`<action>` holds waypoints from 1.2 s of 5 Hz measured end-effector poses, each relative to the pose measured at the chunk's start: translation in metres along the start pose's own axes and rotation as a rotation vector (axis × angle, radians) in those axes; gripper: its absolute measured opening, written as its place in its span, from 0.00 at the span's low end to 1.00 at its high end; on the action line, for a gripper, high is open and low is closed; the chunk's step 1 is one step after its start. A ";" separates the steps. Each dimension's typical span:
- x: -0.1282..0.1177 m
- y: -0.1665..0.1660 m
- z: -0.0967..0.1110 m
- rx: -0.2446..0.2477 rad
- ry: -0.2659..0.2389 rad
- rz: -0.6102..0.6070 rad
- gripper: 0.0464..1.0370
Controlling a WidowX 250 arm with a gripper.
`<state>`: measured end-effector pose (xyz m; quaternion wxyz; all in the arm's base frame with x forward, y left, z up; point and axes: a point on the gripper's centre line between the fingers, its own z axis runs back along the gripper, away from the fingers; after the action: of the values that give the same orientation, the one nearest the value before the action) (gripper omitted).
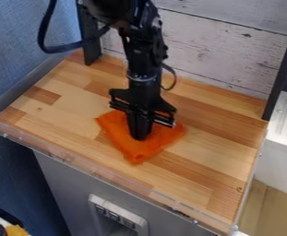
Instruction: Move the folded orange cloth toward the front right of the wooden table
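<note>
Lying flat-to-rumpled near the middle of the wooden worktop (213, 154), the orange cloth (135, 151) pointed one corner toward the near edge and another out to the far left. The black gripper (139, 134) hung down over its centre, its tips at the fabric. It stood nearly closed at the cloth, though whether on a fold could not be told from this angle. The step in hand looked to be contact with the cloth, either taking hold or letting go. If taking hold, the next move called for a sure pinch before any lift or drag, since limp fabric could slip or bunch; if letting go, it called for a clean rise without snagging. Farther out, the clear rim (96, 171) bounded the near side, the whitewashed plank wall (225, 50) the far side, and a black upright (284, 69) the far right.
</note>
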<state>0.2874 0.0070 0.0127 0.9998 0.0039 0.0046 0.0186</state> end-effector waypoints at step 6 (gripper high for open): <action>0.005 -0.037 0.040 -0.013 -0.010 -0.029 0.42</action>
<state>0.2945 -0.0298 0.0521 1.0000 -0.0026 -0.0005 0.0040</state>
